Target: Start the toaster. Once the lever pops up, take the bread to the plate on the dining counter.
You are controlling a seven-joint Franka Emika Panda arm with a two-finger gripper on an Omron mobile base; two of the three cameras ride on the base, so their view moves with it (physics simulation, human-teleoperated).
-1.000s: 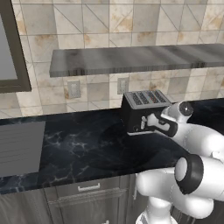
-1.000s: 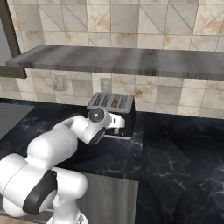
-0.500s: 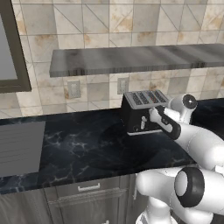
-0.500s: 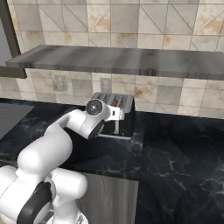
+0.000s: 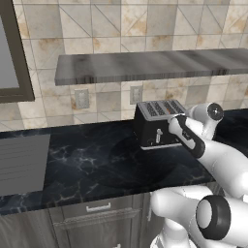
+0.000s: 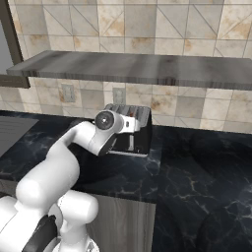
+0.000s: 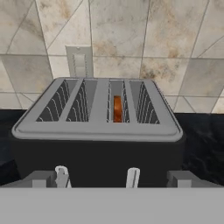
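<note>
Claw (image 7: 112,180) had crept up a touch over the last second, jaws spread wide with nothing in them, parked right at the toaster's (image 7: 97,151) front. Bread (image 7: 117,108) sat sunk in a slot just ahead of and above the claw, and of both levers (image 7: 132,177), sitting between its tips, only the right one looked low on the front. So my guess was toasting had started, with nothing to grab until a lever popped.

toaster (image 7: 98,131): black box, silver four-slot top, stood upright on the black countertop against the tiled wall
levers (image 7: 132,177): two pale ones on the front face
bread (image 7: 117,108): brown slice, sat upright in the third slot from the left, at 1 o'clock of toaster centre
</note>
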